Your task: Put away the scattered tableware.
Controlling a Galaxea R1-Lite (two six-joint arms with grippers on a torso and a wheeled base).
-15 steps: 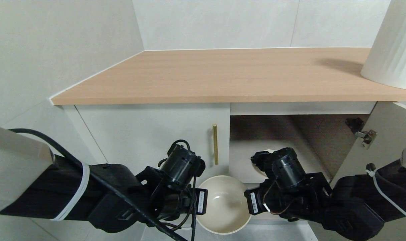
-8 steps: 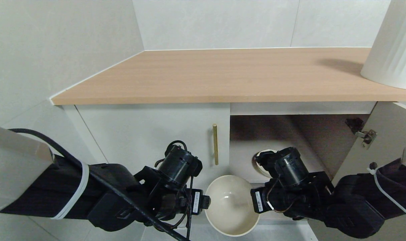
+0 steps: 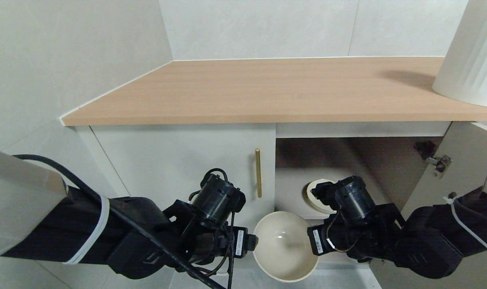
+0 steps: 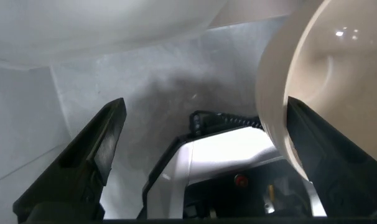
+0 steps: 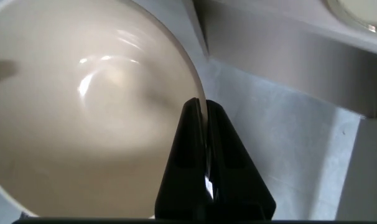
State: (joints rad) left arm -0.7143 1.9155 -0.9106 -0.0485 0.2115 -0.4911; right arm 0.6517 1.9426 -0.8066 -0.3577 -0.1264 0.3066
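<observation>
Cream bowl (image 3: 285, 251), its rim pinched in your right claw (image 3: 310, 244). Your left claw (image 3: 249, 243) is spread wide, holding nothing, just beside the opposite rim. The open cabinet bay (image 3: 291, 184) lies directly ahead of the right claw, with a plate (image 3: 315, 196) inside.

Looks like a home kitchen to me, or at least a kitchen-style corner. There's a light wood-grain countertop (image 3: 267, 88) tucked against pale large-tile walls (image 3: 259, 28). Underneath are white flat-front base cabinets (image 3: 179, 160) with a slim brass bar handle (image 3: 258, 172), and one door is swung open on a metal hinge (image 3: 438, 162). Inside sits a small round cream plate (image 3: 313, 200), and a round cream ceramic bowl (image 3: 285, 247) is right out front.
</observation>
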